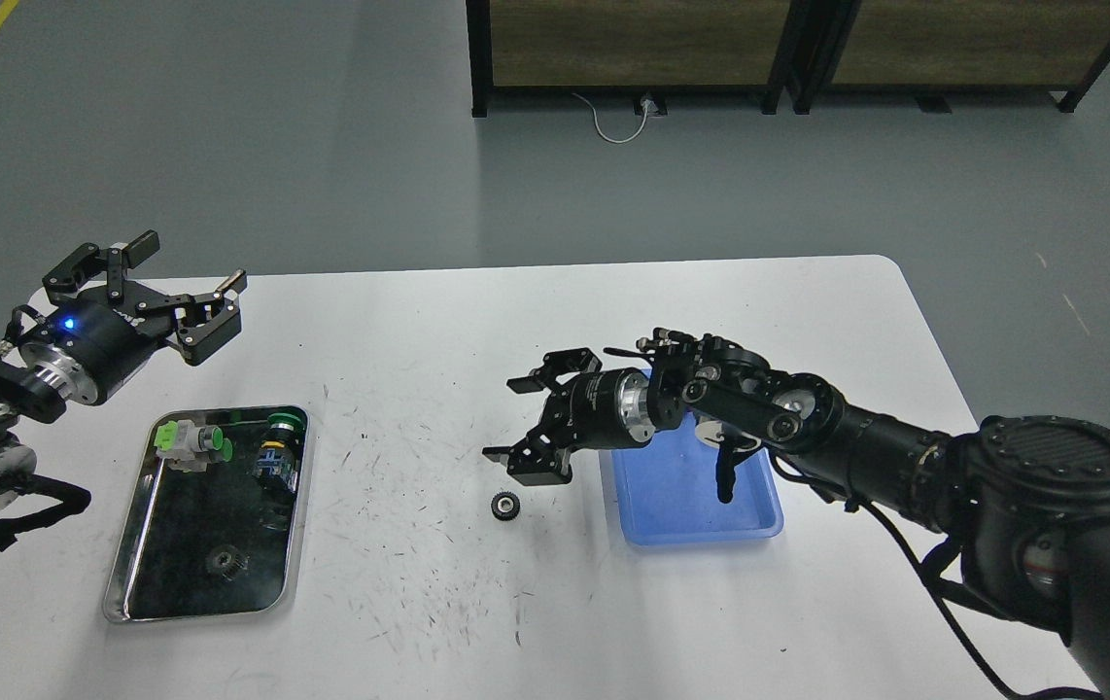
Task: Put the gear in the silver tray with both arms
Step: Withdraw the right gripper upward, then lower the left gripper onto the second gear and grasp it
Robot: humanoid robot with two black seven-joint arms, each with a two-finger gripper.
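A small black gear [504,506] lies on the white table [438,321], between the silver tray [123,595] at the left and the blue tray. My right gripper [522,420] is open and empty, raised just above and behind the gear, apart from it. My left gripper [184,286] is open and empty, in the air above the table's far left, behind the silver tray. The silver tray holds another small gear [224,560], a part with green ends [190,442] and a dark cylindrical part with a green cap [276,453].
A blue plastic tray [689,496] sits right of the gear, partly under my right arm. The table's rounded right edge is at the far right. Dark-framed wooden cabinets [788,44] stand on the grey floor beyond the table.
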